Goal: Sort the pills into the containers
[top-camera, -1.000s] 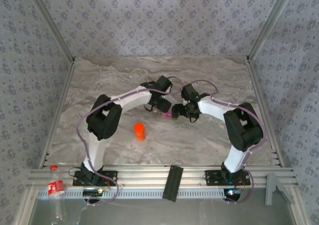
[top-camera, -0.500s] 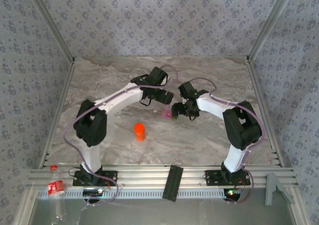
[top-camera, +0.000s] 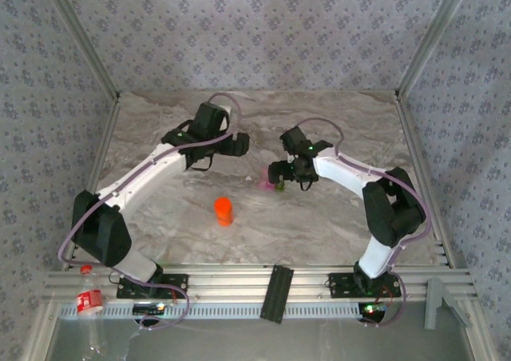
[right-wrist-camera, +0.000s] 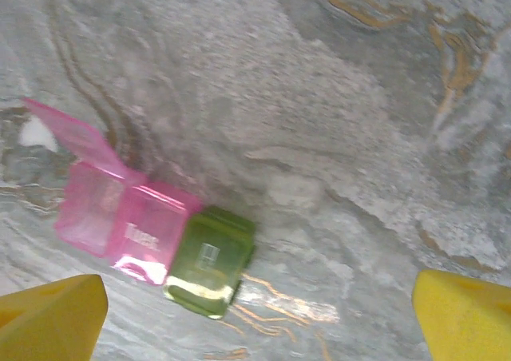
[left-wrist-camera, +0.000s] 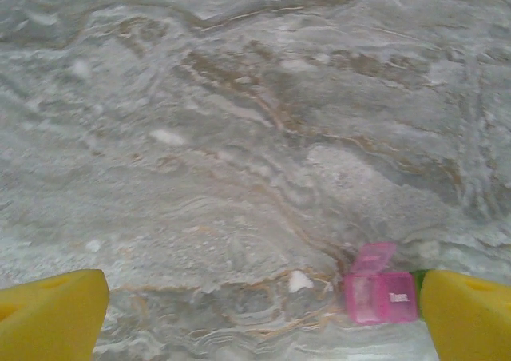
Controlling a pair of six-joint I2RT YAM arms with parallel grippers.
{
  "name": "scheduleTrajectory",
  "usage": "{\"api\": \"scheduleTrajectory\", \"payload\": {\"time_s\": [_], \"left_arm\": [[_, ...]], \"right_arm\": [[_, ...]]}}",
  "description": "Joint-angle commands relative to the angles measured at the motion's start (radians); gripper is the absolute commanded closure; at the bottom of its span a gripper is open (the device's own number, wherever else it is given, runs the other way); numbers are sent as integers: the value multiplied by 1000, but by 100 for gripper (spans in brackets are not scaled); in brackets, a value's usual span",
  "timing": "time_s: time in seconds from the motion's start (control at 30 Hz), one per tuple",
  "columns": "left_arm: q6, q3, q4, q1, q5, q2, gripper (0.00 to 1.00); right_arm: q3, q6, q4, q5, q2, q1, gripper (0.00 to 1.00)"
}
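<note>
The containers (top-camera: 272, 185) lie mid-table, a joined pink part (right-wrist-camera: 120, 216) and olive-green part (right-wrist-camera: 209, 261). The pink end's lid (right-wrist-camera: 68, 131) stands raised. A white patch shows in the marble just beside the pink container (left-wrist-camera: 380, 296). My right gripper (top-camera: 275, 172) hovers open right over the containers, and its yellow fingertips (right-wrist-camera: 49, 319) are wide apart with nothing between them. Up and to the left of the containers, my left gripper (top-camera: 238, 144) is open and empty, with its fingertips (left-wrist-camera: 48, 317) spread.
An orange bottle (top-camera: 223, 211) stands upright on the marble table (top-camera: 335, 121), nearer than the containers and to their left. A plastic water bottle (top-camera: 89, 301) and a black block (top-camera: 277, 291) rest at the front rail. Patterned walls close in three sides.
The left arm has swung up and left, away from the containers where both grippers met. The right gripper has risen slightly and stays over them.
</note>
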Motion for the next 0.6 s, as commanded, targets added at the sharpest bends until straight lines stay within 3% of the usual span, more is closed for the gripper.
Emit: {"api": "scheduleTrajectory", "payload": {"time_s": [0.0,0.3,0.57], "left_arm": [[-46,-50,41,51,-20,-78,0],[-73,-129,52,116,-13,-148,0],[-86,-159,58,130,3,-172,0]], "right_arm": [[89,32,-36,57,67,45,0],[296,101,-185,205,260,149,0],[308,109,-192,248,306,165,0]]}}
